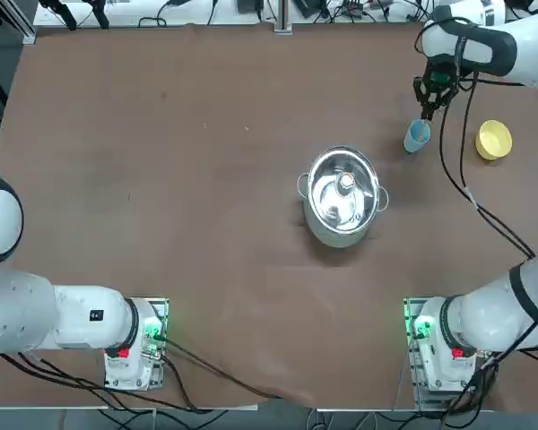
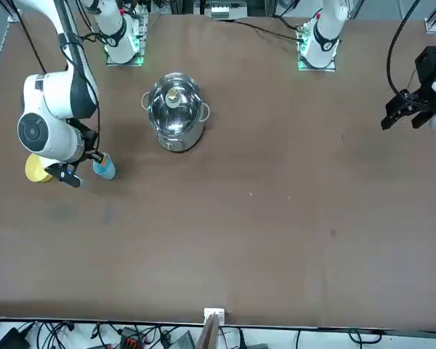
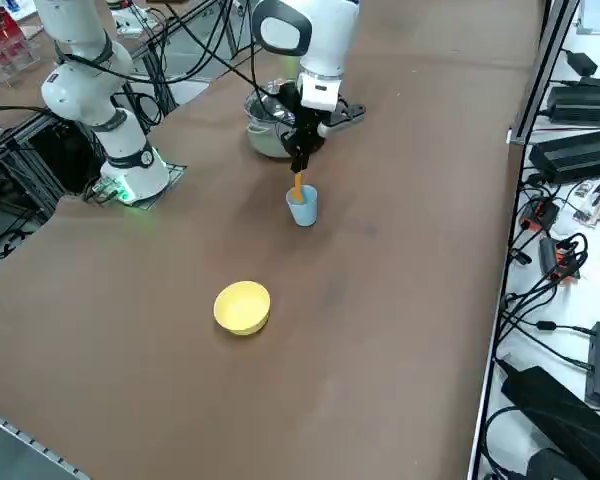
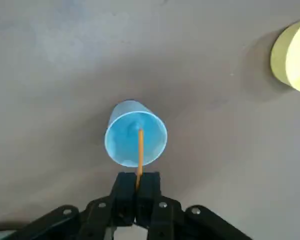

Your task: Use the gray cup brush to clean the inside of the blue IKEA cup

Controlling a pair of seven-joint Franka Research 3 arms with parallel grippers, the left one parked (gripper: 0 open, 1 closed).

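Two black fingers of the right gripper [image 4: 137, 186] pinch the slim orange-tan brush [image 4: 139, 152], dipped into the upright light-blue plastic cup [image 4: 121, 142].

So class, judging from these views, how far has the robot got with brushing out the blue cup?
Done: the right gripper is shut on the gray cup brush, picked up and held upright. In hand: the brush tip is down inside the blue IKEA cup, which stands upright on the table near the yellow bowl. Left: finishing the scrub and withdrawing the brush.
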